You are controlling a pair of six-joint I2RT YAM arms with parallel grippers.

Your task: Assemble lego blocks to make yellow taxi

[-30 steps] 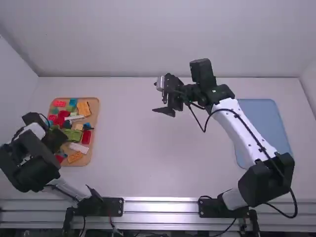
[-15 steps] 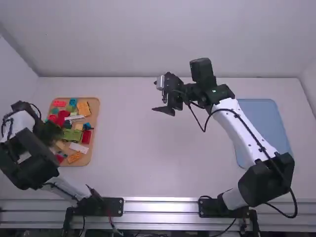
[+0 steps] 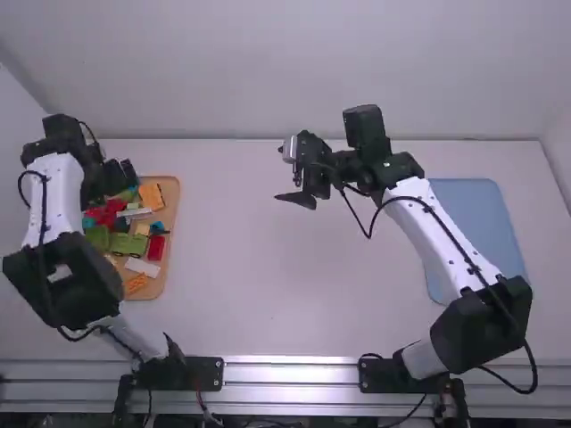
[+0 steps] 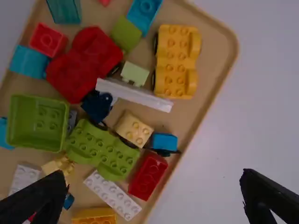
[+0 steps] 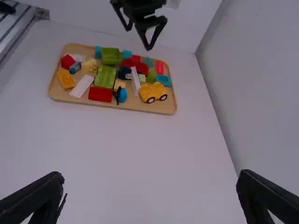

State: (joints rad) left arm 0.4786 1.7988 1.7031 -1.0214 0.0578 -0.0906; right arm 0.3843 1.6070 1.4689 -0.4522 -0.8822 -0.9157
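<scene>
Your left tool point(image 3: 123, 176) is above the far left part of the wooden tray point(image 3: 173, 236), at the left side of the worktop point(image 3: 259, 276). Its fingers stand wide apart, with nothing between them. Your right tool point(image 3: 287, 185) is above the worktop, well apart from the tray; it too is wide open and has hold of nothing.

The yellow car point(image 4: 176, 60) you need for the taxi lies in the tray, near its far right corner as you see it from the high view. Your right wrist view shows it on its black wheels point(image 5: 151, 99), studs up. The white bar point(image 4: 134, 94) lies just beside it, on the side towards you, and a navy piece point(image 4: 98, 106) is at the bar's left end.

Nearer to you in the tray you have the green base point(image 4: 101, 149), with the cream brick point(image 4: 134, 129) right beside it. The red brick point(image 4: 148, 176) and a small blue block point(image 4: 163, 141) are near the tray's right edge. The white plate point(image 4: 112, 195) and the orange brick point(image 4: 94, 216) are nearer still, and the green box point(image 4: 37, 123) lies left of the cream brick.

A blue mat point(image 3: 482, 232) lies on the right of the worktop, partly behind your right arm.
</scene>
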